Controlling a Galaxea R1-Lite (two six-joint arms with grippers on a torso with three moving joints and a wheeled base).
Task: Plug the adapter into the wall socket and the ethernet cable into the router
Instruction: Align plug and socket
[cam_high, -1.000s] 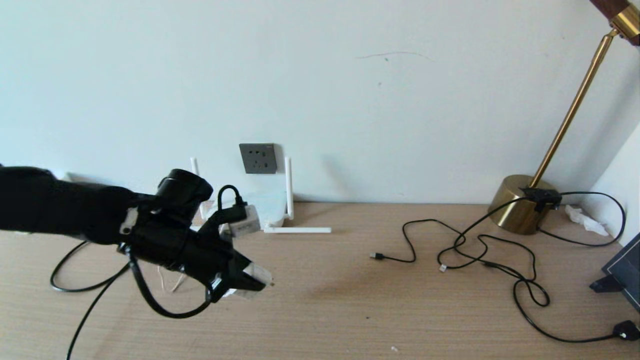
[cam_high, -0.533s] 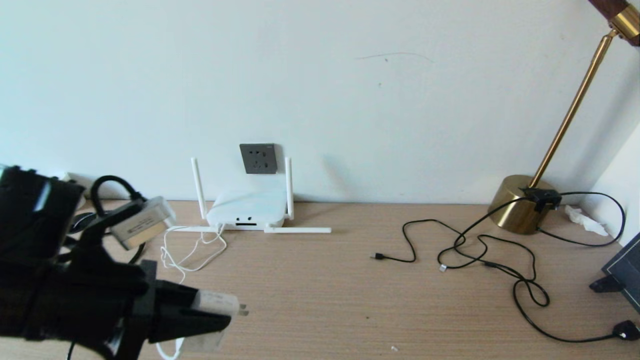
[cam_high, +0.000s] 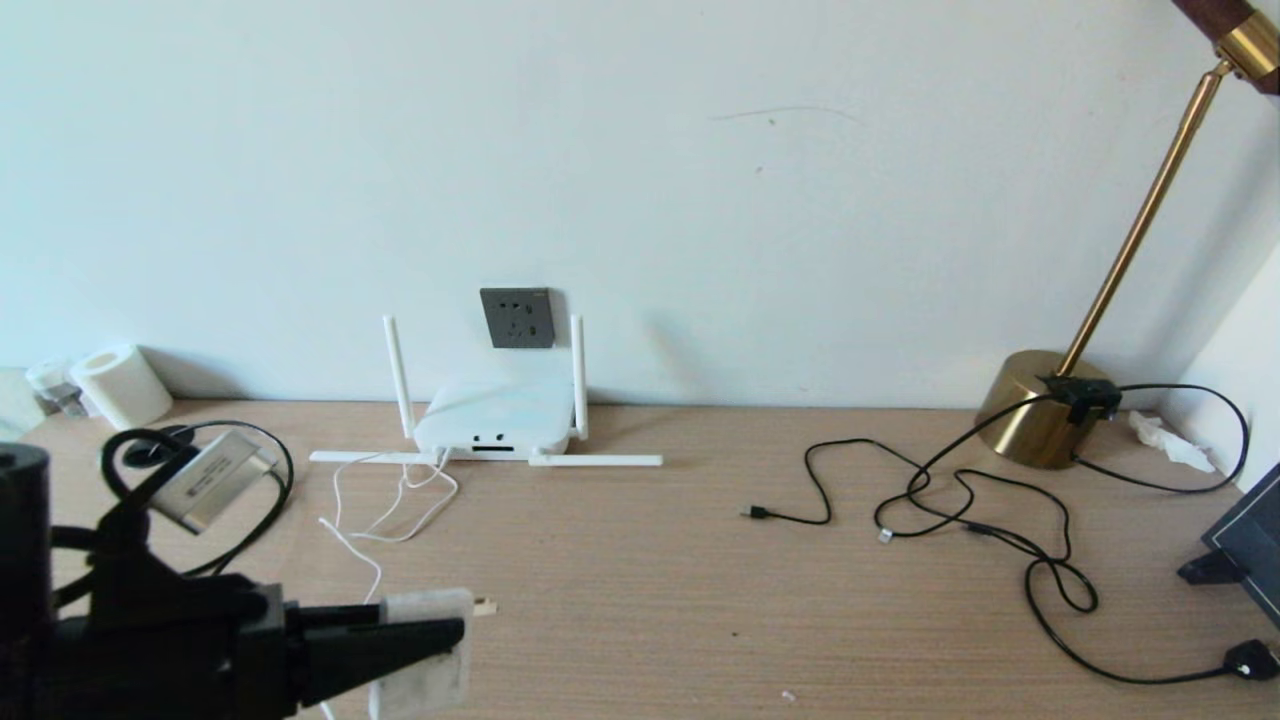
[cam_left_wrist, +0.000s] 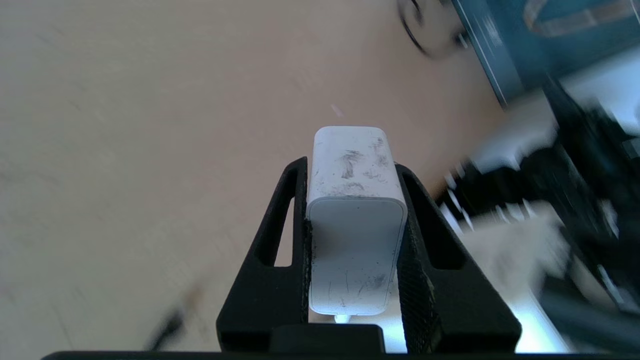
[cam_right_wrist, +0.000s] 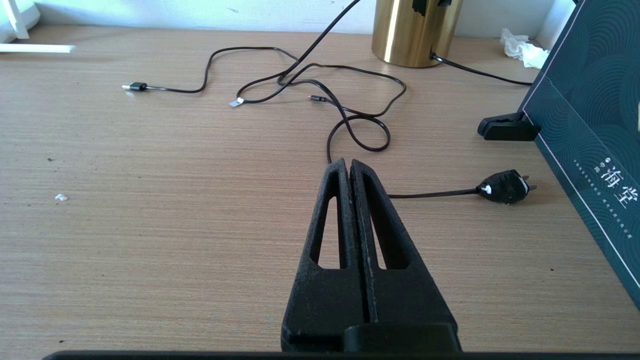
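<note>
- Head view, far left: a white paper roll stands by the wall at the back of the wooden desk.
- Low in the left corner, the left gripper hangs over the desk's front edge, pointing to the right, its two black fingers clamped on the flanks of the adapter. The metal prongs stick out past the fingertips to the right. In the left wrist view the adapter fills the gap between the fingers and shows grey scuffs.
- A thin white cord trails in loose loops from the router's front across the desk toward the gripper.
- Next, the router lies flat against the wall, two antennas upright and two folded out along the desk.
- Just above it, the wall socket sits on the wall, with nothing in it.
- Right of centre, thin black cords tangle toward a brass lamp base.
- Right wrist view: the right gripper hovers above the desk with its fingers pressed together, holding nothing. A black plug lies just beyond it, and a dark teal box stands alongside.
</note>
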